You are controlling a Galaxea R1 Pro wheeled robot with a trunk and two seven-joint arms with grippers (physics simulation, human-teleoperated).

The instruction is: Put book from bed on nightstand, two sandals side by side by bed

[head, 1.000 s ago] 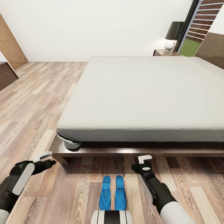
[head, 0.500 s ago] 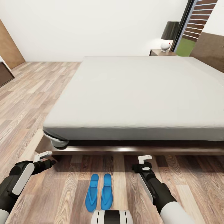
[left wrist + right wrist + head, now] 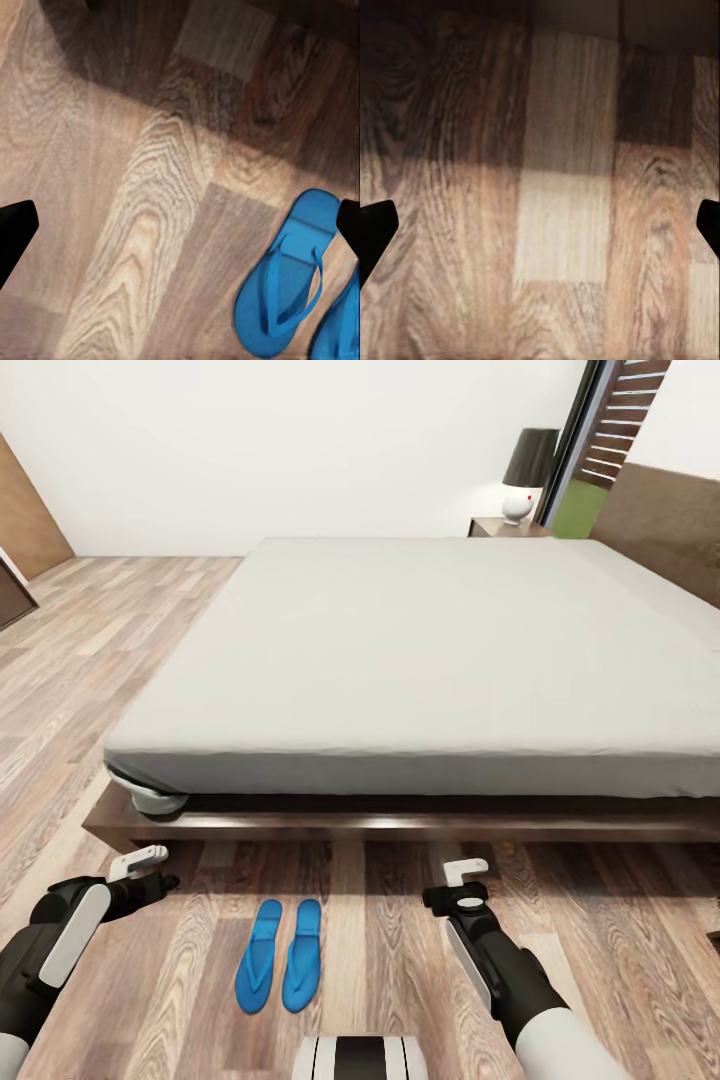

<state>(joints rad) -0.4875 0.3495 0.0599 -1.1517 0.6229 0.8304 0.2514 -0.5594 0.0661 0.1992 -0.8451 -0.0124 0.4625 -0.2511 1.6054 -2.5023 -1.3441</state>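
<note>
Two blue sandals [image 3: 279,956] lie side by side on the wood floor [image 3: 120,660], near the bed's [image 3: 420,660] long edge. The left hand [image 3: 150,867] and right hand [image 3: 463,880] hover above the floor. A lamp [image 3: 525,475] stands on the nightstand [image 3: 495,527] beyond the bed's far edge.

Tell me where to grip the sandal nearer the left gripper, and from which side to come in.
Judging by its pose, grip that sandal across the narrow width of its sole, near the middle, coming straight down from above. It lies flat on the floor, so only a top approach fits. Its partner lies close alongside; the inner finger has little room. The left gripper is open.
</note>
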